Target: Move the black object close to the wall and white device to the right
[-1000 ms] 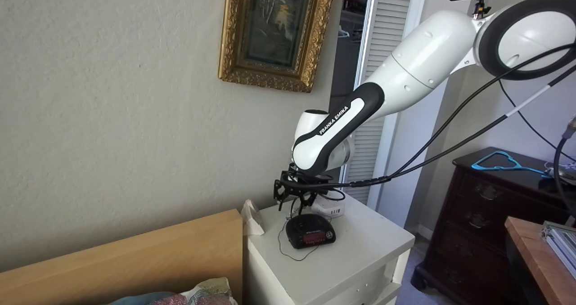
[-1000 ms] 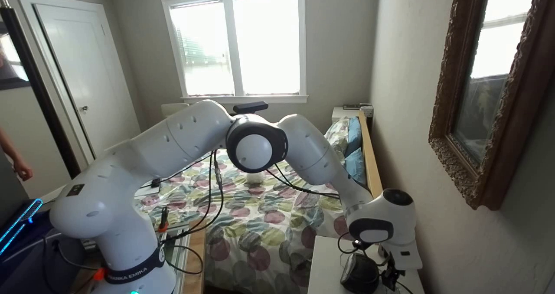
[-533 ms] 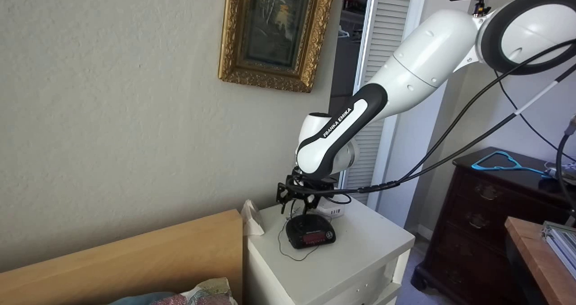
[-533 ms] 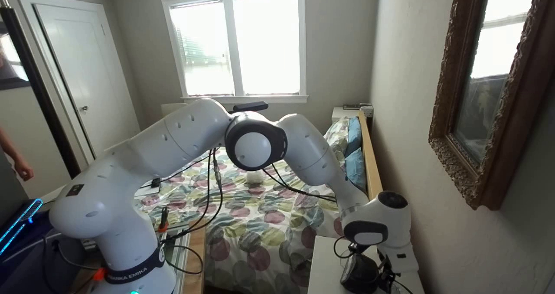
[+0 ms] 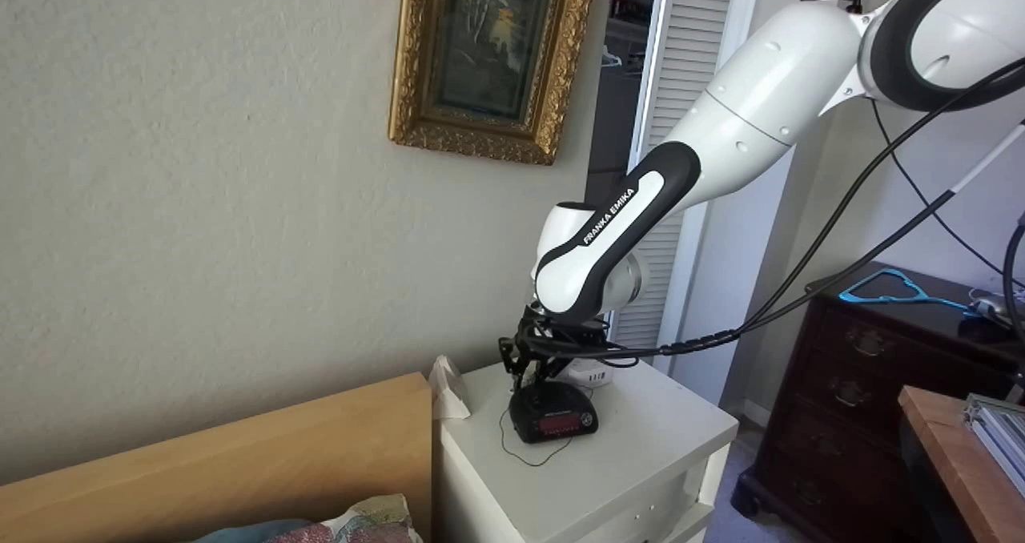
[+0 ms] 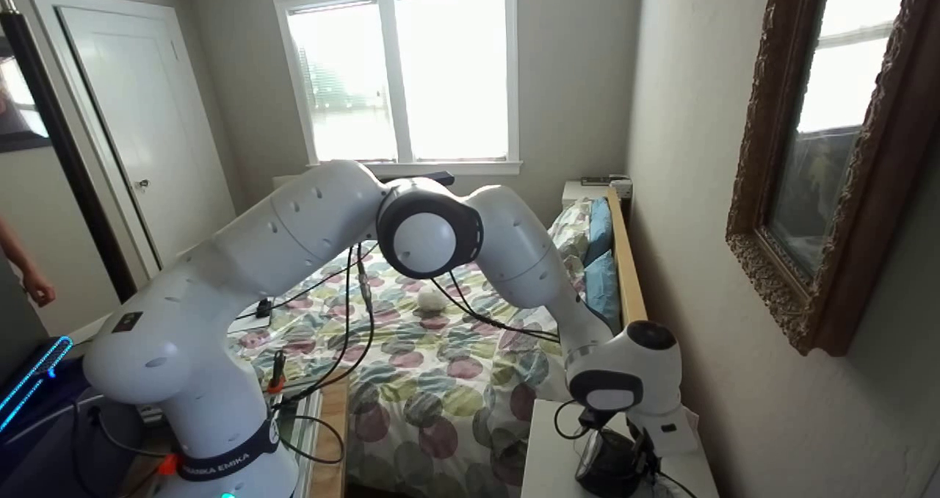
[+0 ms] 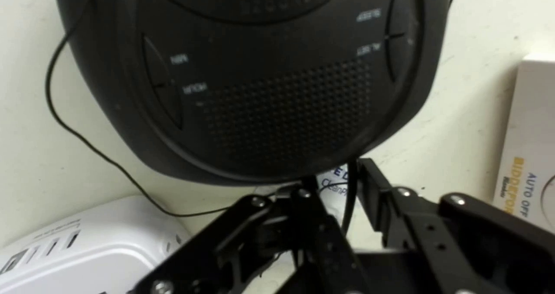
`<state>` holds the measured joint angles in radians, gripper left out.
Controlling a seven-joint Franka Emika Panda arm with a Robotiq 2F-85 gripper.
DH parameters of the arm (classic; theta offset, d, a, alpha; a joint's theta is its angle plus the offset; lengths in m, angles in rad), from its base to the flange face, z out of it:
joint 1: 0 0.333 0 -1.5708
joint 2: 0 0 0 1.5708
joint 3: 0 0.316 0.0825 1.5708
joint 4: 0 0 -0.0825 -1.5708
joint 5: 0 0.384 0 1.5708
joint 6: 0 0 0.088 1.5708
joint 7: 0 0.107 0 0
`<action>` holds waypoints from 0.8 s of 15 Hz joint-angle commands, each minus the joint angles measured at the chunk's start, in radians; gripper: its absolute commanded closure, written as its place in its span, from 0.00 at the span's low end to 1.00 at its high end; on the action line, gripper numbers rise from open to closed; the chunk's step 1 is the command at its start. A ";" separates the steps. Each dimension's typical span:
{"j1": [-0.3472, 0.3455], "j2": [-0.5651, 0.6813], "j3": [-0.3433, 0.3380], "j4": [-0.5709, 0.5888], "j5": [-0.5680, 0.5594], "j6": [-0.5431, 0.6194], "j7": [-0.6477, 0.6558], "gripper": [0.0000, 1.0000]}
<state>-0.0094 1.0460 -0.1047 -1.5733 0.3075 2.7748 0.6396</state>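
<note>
Currently the black clock radio [image 5: 552, 413] sits flat on the white nightstand [image 5: 641, 439], its reddish display [image 5: 559, 424] facing away from the wall [image 5: 200, 207]; the white device [image 5: 591, 374] lies just behind it and to the right in an exterior view. Key relation: the gripper [image 7: 337, 178] stands at the radio's rear edge, on the wall side, fingers [image 7: 376, 192] pointing downward. From the fingertips the radio lies directly ahead in the wrist view, its breadth running across the line of approach, roughly parallel to the finger spread. Fingers are parted by a modest gap, much narrower than the radio. A dark cord [image 7: 350, 198] passes between them, nearer one finger; nothing looks gripped, though contact with the radio's edge cannot be told. One arm [image 5: 745, 118] only.

Judgement: lining up, the shift itself not yet done. A rightward shift wants force along the radio's breadth; pressing straight from here would likely send it away from the wall instead. Cord could snag.

Containers: a white printed item [image 7: 527, 133], perhaps a carton, lies near the radio, apart from it; contents not visible. Dark dresser [image 5: 849, 399] in an exterior view, drawers apparently closed, contents unseen.
</note>
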 commanded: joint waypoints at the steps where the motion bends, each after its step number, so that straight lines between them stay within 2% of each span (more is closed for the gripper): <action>1: 0.001 -0.038 0.008 -0.052 0.007 0.024 -0.036 1.00; 4: 0.005 -0.032 0.005 -0.043 0.007 0.023 -0.042 1.00; 12: 0.039 0.022 -0.027 0.071 -0.032 -0.007 -0.081 0.99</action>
<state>0.0131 1.0407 -0.1164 -1.5588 0.3057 2.7797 0.5840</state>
